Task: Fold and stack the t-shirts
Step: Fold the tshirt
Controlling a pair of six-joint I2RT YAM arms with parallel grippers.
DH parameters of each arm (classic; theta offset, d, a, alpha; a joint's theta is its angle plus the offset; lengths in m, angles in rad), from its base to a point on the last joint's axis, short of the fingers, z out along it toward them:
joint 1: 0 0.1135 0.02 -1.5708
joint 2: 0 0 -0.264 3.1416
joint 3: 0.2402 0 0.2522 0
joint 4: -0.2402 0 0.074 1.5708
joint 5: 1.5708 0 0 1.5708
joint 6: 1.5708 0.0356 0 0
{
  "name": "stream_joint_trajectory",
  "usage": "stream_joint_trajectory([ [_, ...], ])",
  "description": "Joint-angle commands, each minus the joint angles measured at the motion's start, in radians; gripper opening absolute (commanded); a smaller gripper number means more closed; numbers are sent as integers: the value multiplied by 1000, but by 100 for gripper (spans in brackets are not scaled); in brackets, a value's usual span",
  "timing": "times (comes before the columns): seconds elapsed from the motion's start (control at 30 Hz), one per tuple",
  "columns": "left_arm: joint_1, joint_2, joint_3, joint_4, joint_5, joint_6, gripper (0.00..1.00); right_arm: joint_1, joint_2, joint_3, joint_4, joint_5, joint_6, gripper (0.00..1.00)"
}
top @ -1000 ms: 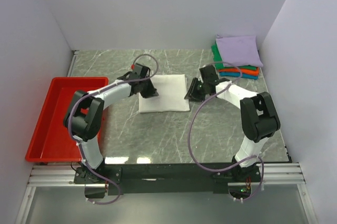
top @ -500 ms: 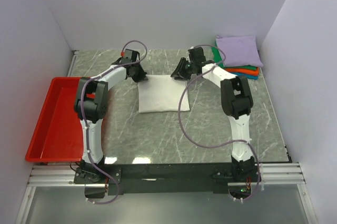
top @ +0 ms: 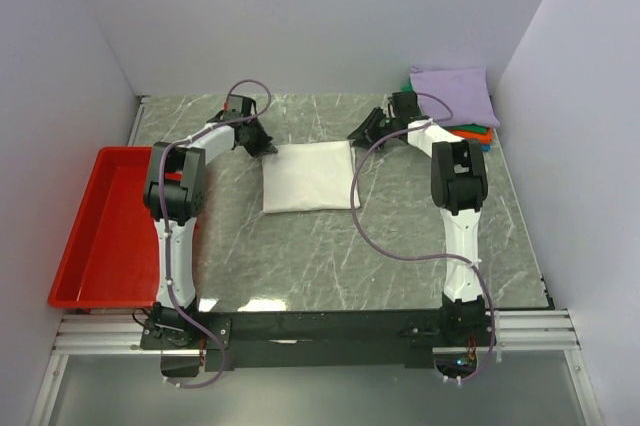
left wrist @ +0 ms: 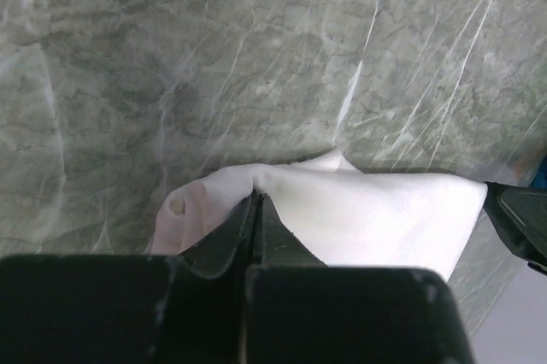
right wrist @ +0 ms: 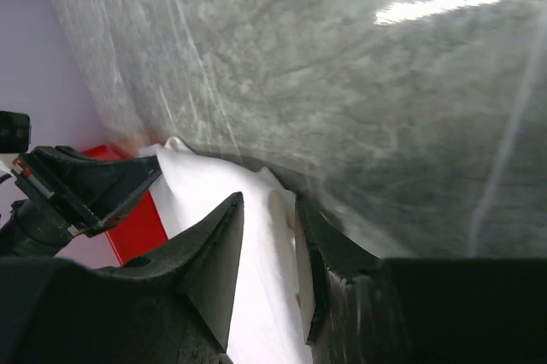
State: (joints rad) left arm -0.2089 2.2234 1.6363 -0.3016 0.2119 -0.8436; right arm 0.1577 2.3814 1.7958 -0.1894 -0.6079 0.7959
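Both end effectors at far t-shirt corners: left tight on cloth, right part-open.

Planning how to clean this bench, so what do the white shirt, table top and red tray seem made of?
White t-shirt: soft matte cloth, likely cotton knit; it creases and bunches at its corner.
Table top: grey veined marble look, glossy glare; stone or printed laminate, unclear.
Red tray: smooth moulded plastic, judging by even colour and rounded rim.
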Motion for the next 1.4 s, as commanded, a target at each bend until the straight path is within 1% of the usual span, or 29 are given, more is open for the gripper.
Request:
stream_joint_trajectory([
  [0.0, 3, -37, 10, 29, 17, 12, 2, -3, -62, -21, 12, -41, -10, 38],
  [0.17, -27, -108, 53, -36, -23, 57, 4, -20, -134, 13, -83, 5, -84, 40],
  [0.3, -75, -178, 33, -65, -48, 66, 4, -29, -197, -22, -108, 59, -124, 41],
  [0.37, -124, -229, -6, -74, -68, 67, 4, -36, -228, -45, -123, 77, -150, 43],
  [0.43, -165, -272, -58, -80, -95, 63, 5, -41, -243, -56, -134, 74, -167, 49],
  [0.5, -217, -295, -104, -62, -100, 34, 4, -43, -241, -44, -182, 54, -213, 51],
  [0.53, -234, -304, -152, -53, -97, 25, 4, -41, -243, -46, -192, 47, -225, 51],
  [0.57, -269, -321, -176, -41, -94, 5, 2, -43, -258, -62, -188, 45, -239, 52],
  [0.6, -286, -329, -199, -31, -95, -5, 2, -43, -272, -87, -174, 42, -244, 55],
  [0.63, -323, -337, -238, -12, -98, -14, 1, -40, -304, -145, -138, 36, -254, 59],
  [0.77, -388, -324, -300, -1, -146, -37, 1, -29, -356, -249, -113, 69, -293, 62],
  [0.97, -402, -300, -381, 44, -164, -61, 1, 40, -380, -332, -98, 132, -337, 63],
  [1.07, -409, -271, -377, 33, -167, -46, 1, 72, -386, -377, -81, 180, -336, 64],
  [1.2, -414, -261, -371, 33, -157, -35, 1, 101, -383, -410, -78, 282, -348, 64],
  [1.37, -415, -295, -360, 24, -151, -25, 1, 129, -373, -426, -53, 312, -343, 64],
])
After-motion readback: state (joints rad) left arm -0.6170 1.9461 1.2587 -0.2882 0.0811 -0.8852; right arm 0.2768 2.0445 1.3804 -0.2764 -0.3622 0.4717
